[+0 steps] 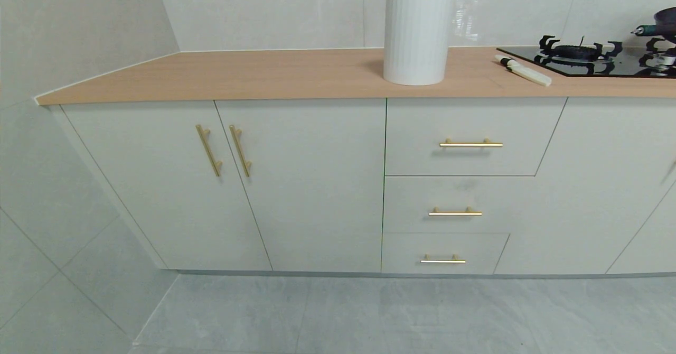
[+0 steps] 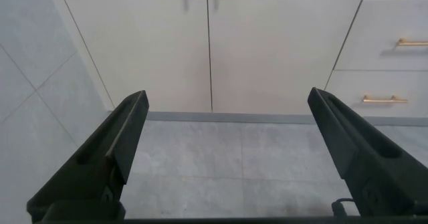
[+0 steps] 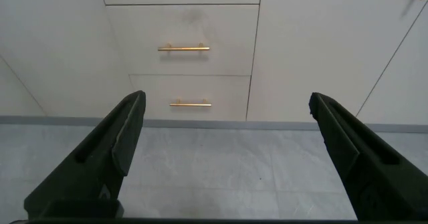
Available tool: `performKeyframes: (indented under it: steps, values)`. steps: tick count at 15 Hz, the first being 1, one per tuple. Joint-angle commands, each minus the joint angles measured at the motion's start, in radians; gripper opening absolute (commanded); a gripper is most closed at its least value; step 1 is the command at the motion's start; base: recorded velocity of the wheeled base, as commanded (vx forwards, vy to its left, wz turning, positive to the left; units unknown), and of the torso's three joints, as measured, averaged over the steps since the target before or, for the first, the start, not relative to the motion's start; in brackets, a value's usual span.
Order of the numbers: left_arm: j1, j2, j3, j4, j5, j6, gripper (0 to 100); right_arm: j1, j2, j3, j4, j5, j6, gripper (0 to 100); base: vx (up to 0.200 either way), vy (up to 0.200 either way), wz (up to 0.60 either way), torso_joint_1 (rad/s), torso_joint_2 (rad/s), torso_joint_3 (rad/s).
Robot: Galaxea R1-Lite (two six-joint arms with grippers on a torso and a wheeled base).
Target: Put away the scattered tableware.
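Since the head view looks down on a cabinet (image 1: 586, 195), the loose pieces it gives include a pale utensil (image 1: 523, 70). It lies flat on the surface (image 1: 237, 74) just beside the hob (image 1: 591, 61), with a tall white canister (image 1: 417, 31) standing near it. Below the surface sit two doors (image 1: 306, 185) and a stack of three drawers (image 1: 465, 127), all shut. Judged against both wrist views, the utensil is well above and beyond either claw, out past the right one.

From the left wrist, the left claw (image 2: 227, 100) hangs low over the floor (image 2: 221, 164). Its fingers are wide apart with nothing between them, and it faces the foot of the doors. The drawers lie off to the side nearer the right claw.

From the right wrist, the right claw (image 3: 226, 98) is likewise spread and empty, low over the floor. The lower two drawers and their handles (image 3: 184, 48) are straight ahead of it.

Trouble, I judge, lies in the climb and the pick. Either arm raised this near the cabinet could catch a handle or the surface's lip. The utensil is thin and flat, so a claw coming down askew may skid it onto the hob's glass or off the edge instead of gripping it. A careless swing past the canister could topple it, tall as it is.
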Motion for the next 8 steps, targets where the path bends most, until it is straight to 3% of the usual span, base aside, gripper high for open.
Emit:
performKeyframes:
  steps: [1,5,8]
  values:
    - [0.000,0.001,0.000,0.000,0.001,-0.001,100,0.000,0.003,0.000,0.002,-0.001,0.001,100,0.000,0.000,0.00,0.000,0.00,0.000]
    - [0.000,0.001,0.000,0.000,-0.001,0.002,100,0.000,0.003,0.000,0.002,0.001,-0.001,100,0.000,0.000,0.00,0.000,0.00,0.000]
    - [0.000,0.001,0.000,0.000,0.001,-0.001,100,0.000,0.003,0.000,0.002,0.001,-0.004,100,0.200,0.000,0.00,0.001,0.00,0.007]
